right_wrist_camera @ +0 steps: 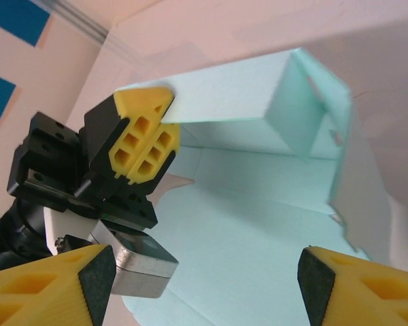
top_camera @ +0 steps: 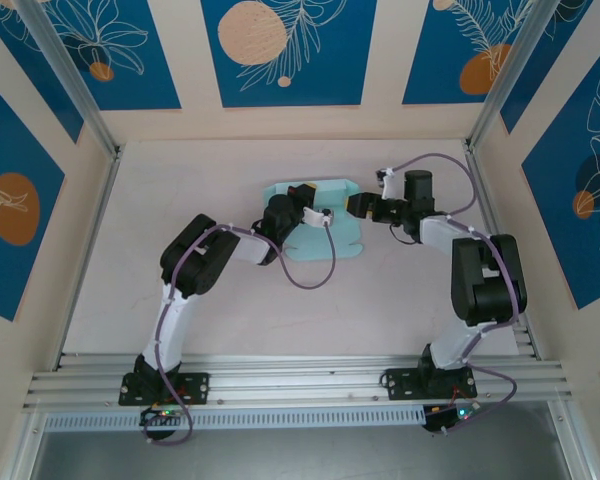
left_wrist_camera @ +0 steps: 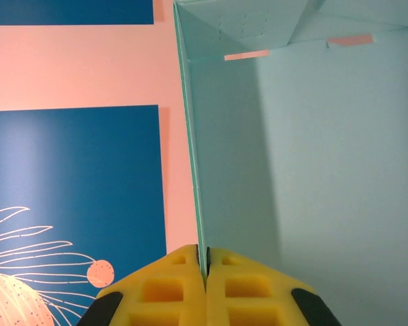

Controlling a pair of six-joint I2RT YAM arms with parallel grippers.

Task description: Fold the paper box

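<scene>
Paper box [top_camera: 342, 238] lies toward the far middle of the pale worktop [top_camera: 180, 190], which is fenced by cream walls carrying blue panels [top_camera: 285, 50] with leaf prints. Both arms reach in from the near edge and meet over it, the left arm [top_camera: 195, 260] coming from the left and the right arm [top_camera: 485, 275] from the right. The box is thin light-blue card, partly raised: its base [right_wrist_camera: 258, 231] lies flat, one side wall [right_wrist_camera: 224, 95] stands up from it, and a flap [right_wrist_camera: 299, 102] is folded up at the corner beside that wall. The left claw [left_wrist_camera: 205, 261] is pressed together on the free edge of the standing wall, pinching the card between its yellow fingers [right_wrist_camera: 146, 139]. The right claw [right_wrist_camera: 204, 261] is spread wide above the base, its own yellow fingers [right_wrist_camera: 47, 288] well apart. Small slits [left_wrist_camera: 245, 56] near the far fold let the worktop show through.
</scene>
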